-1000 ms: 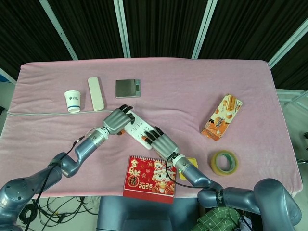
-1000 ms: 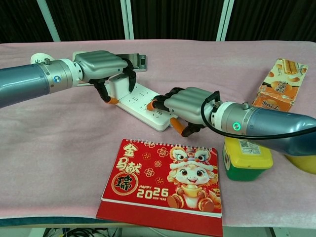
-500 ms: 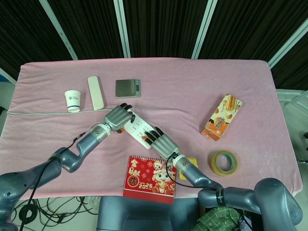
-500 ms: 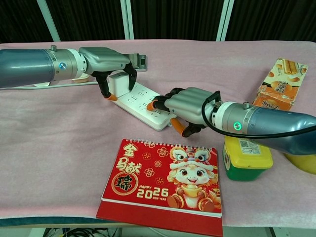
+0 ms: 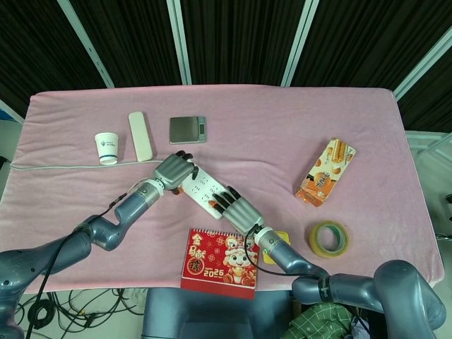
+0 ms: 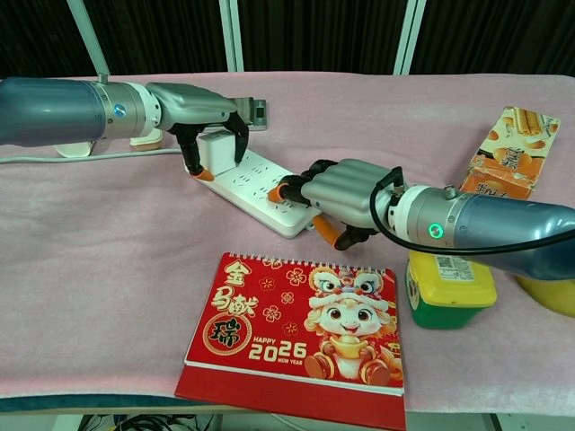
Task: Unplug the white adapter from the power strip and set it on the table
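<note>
A white power strip [image 6: 260, 190] [image 5: 205, 192] lies slantwise in the middle of the pink table. The white adapter [image 6: 216, 149] stands plugged into its far left end. My left hand [image 6: 202, 115] [image 5: 174, 171] curls over the adapter and grips it between thumb and fingers. My right hand [image 6: 340, 195] [image 5: 236, 208] lies palm down on the near right end of the strip, fingers curled over its edge, pressing on it.
A red 2026 calendar [image 6: 301, 323] stands at the front edge, a yellow-green box [image 6: 449, 285] and a tape roll [image 5: 328, 239] right of it. A snack box [image 5: 325, 171] lies right. A scale [image 5: 188, 129], a white bar [image 5: 140, 136] and a paper cup [image 5: 106, 148] sit behind.
My left hand has tightened around the adapter, its wrist turning. The right hand and the strip have stayed put.
</note>
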Action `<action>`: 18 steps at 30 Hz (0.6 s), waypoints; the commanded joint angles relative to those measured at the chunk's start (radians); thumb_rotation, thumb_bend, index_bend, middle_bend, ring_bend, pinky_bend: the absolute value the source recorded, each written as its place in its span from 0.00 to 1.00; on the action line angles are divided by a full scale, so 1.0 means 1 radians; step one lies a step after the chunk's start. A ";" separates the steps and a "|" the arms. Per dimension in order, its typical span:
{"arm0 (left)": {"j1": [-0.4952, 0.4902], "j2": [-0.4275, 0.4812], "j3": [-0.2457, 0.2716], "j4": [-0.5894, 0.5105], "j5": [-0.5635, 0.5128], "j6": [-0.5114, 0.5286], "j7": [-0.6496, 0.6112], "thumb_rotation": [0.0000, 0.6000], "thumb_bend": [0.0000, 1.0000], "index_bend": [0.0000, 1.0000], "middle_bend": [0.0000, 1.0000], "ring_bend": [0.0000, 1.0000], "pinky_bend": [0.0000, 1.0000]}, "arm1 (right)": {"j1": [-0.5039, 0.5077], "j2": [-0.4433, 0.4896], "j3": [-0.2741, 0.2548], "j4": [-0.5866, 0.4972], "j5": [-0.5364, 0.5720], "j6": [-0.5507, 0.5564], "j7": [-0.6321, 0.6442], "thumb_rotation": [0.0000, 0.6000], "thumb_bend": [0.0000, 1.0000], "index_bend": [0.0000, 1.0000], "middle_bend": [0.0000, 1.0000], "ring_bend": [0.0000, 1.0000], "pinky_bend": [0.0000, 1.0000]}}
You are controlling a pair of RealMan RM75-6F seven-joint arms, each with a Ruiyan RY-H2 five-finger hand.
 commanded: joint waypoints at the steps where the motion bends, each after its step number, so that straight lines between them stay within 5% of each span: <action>1: 0.020 -0.019 0.013 0.005 0.038 0.086 0.025 1.00 0.64 0.61 0.58 0.15 0.18 | 0.002 0.001 -0.001 -0.002 0.005 -0.002 -0.004 1.00 0.74 0.27 0.17 0.15 0.05; 8: 0.066 -0.081 0.065 0.084 0.178 0.273 -0.057 1.00 0.64 0.63 0.59 0.16 0.21 | -0.001 0.003 -0.009 -0.006 0.018 -0.003 -0.010 1.00 0.74 0.27 0.18 0.16 0.05; 18: 0.102 -0.141 0.133 0.238 0.298 0.391 -0.235 1.00 0.64 0.63 0.60 0.18 0.24 | 0.007 0.006 -0.017 -0.010 0.034 -0.015 -0.023 1.00 0.74 0.32 0.22 0.18 0.05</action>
